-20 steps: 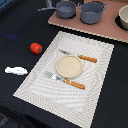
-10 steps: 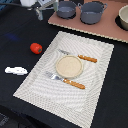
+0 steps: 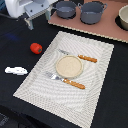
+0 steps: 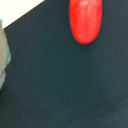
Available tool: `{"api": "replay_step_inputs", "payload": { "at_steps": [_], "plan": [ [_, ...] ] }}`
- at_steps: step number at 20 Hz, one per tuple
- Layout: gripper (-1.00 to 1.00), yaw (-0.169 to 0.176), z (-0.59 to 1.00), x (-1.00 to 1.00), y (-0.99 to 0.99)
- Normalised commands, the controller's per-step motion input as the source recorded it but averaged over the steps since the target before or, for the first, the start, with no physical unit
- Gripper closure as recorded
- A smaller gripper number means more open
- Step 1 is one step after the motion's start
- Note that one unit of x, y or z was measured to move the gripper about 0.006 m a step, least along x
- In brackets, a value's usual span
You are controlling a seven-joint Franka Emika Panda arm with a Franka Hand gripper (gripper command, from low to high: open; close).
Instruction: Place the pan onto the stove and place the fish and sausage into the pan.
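Note:
The small blue-grey pan (image 3: pixel 65 8) stands on the pinkish-brown stove (image 3: pixel 95 29) at its end on the exterior view's left. The red sausage (image 3: pixel 36 48) lies on the dark table, left of the placemat. The wrist view shows it close below the camera (image 4: pixel 85 20). The white fish (image 3: pixel 16 70) lies nearer the front left. My gripper (image 3: pixel 36 20) hangs above the table at the back left, over and behind the sausage. Its fingers look spread, with nothing between them. A finger shows at the left edge of the wrist view.
A larger grey two-handled pot (image 3: pixel 93 12) stands on the stove beside the pan. A pale striped placemat (image 3: pixel 97 70) holds a round plate (image 3: pixel 68 66), a fork (image 3: pixel 64 80) and a knife (image 3: pixel 80 57). A pale edge (image 4: pixel 3 55) shows in the wrist view.
My arm has come into the exterior view from the back left corner and moved down toward the sausage. The pan, fish and sausage have not moved.

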Motion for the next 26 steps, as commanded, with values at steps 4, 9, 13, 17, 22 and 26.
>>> {"api": "replay_step_inputs", "payload": {
  "at_steps": [4,9,13,17,22,26],
  "plan": [
    [-1.0,0.028,-0.05,0.0,-0.83],
    [-1.0,0.092,-0.15,0.04,-0.72],
    [-1.0,0.117,-0.15,0.08,-0.7],
    [-1.0,0.115,-0.15,0.11,-0.62],
    [-1.0,0.078,-0.21,0.12,-0.48],
    [-1.0,0.043,-0.26,0.08,-0.22]
  ]
}}
